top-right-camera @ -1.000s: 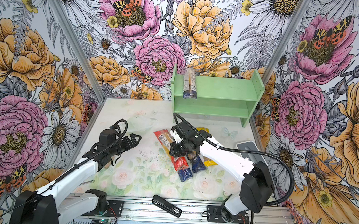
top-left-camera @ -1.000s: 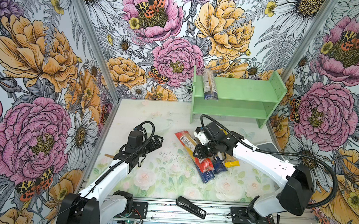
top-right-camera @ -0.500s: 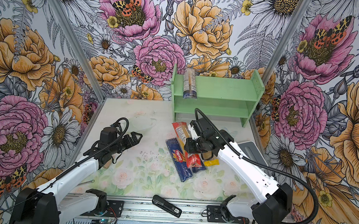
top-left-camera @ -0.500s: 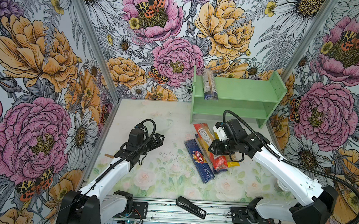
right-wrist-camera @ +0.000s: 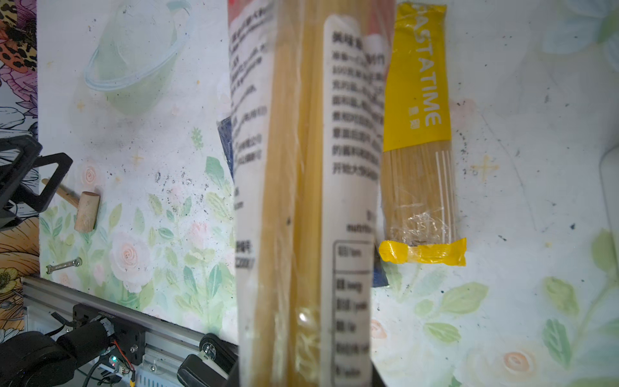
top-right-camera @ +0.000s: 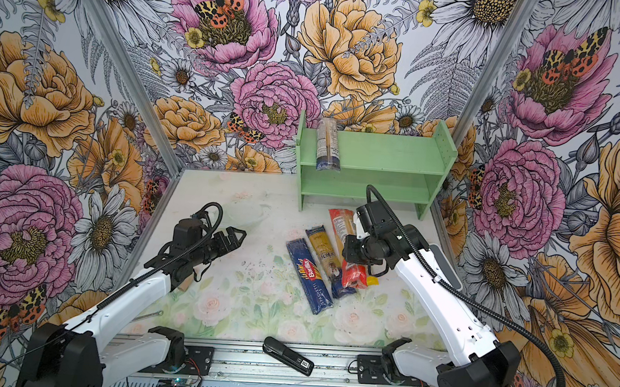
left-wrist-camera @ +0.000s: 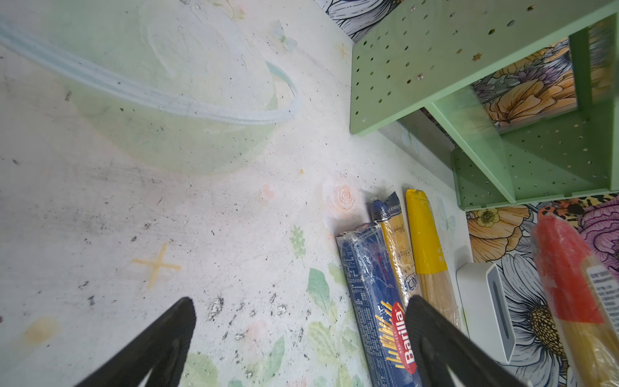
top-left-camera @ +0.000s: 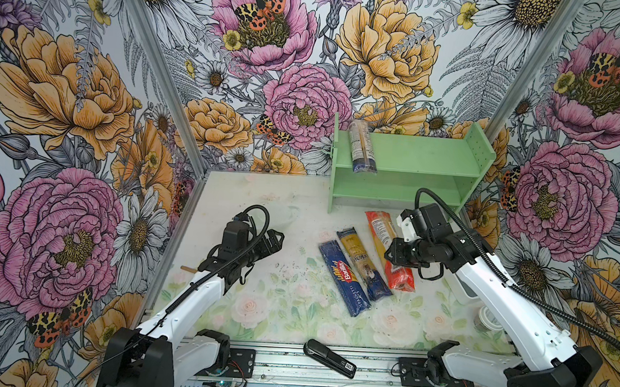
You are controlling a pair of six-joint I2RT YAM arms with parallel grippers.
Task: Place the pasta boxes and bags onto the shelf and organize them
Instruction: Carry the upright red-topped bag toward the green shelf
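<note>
Both top views look down from high at the front toward the shelf (top-left-camera: 421,157) at the back. Each wrist view sits close over the table (left-wrist-camera: 167,217); both share the yellow pack (right-wrist-camera: 418,100).

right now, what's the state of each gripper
left gripper: open, holding nothing
right gripper: shut on the red-ended spaghetti pack
</note>
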